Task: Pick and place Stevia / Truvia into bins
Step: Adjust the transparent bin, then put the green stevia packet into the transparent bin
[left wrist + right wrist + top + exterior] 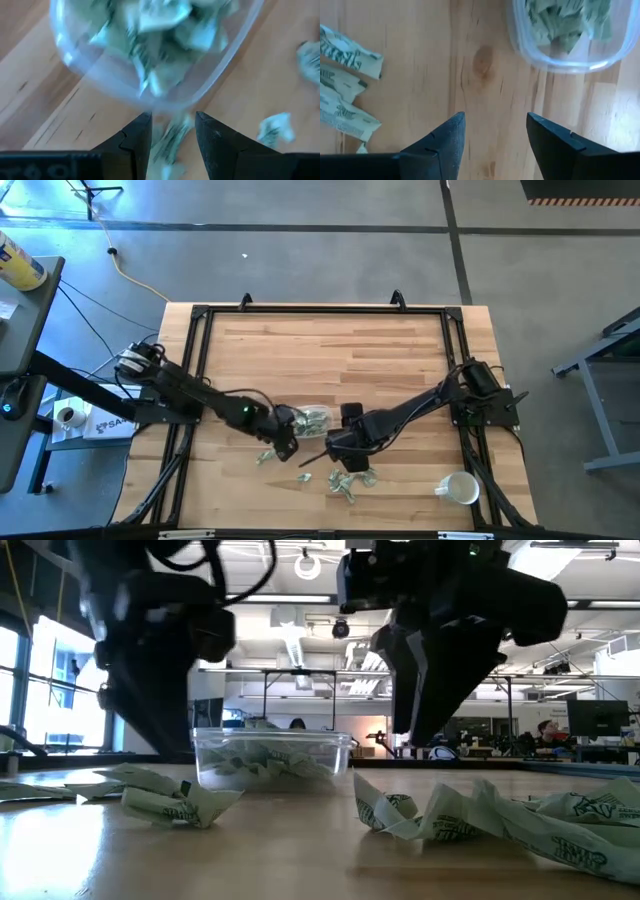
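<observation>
The clear bin (312,420) stands mid-table, filled with several pale green Stevia packets (150,45). More packets lie loose on the wood near it: one (265,455) to the left and a cluster (345,483) toward the near edge. My left gripper (285,444) hangs open just in front of the bin's near left corner; a crumpled packet (170,142) lies on the table in the gap between its fingers, and I cannot tell whether they touch it. My right gripper (495,135) is open over bare wood between the bin (570,40) and loose packets (345,85).
A white mug (458,488) lies at the near right corner. A black frame (200,360) runs round the tabletop's left, far and right sides. Bare wood stretches across the table's far half (330,350).
</observation>
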